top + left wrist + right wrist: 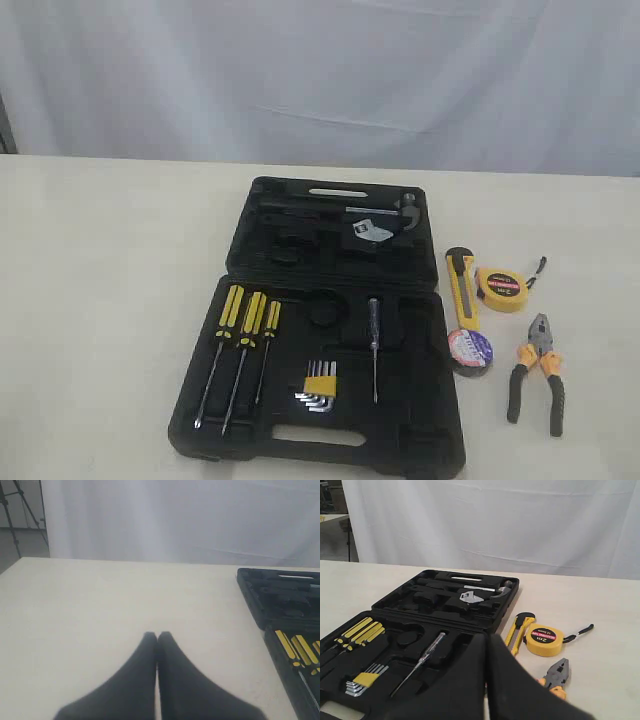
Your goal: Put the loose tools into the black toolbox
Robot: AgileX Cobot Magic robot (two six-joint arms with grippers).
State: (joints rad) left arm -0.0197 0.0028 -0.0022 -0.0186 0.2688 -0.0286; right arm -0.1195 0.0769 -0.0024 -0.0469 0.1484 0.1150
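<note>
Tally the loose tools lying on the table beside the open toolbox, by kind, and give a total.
Utility knife: 1
Tape measure: 1
Tape roll: 1
Pliers: 1
Total: 4

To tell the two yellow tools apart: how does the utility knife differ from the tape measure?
The utility knife is long and slim; the tape measure is round. The tape measure carries a red label and black strap; the utility knife shows neither. Both are yellow and lie on the table, outside the toolbox.
</note>
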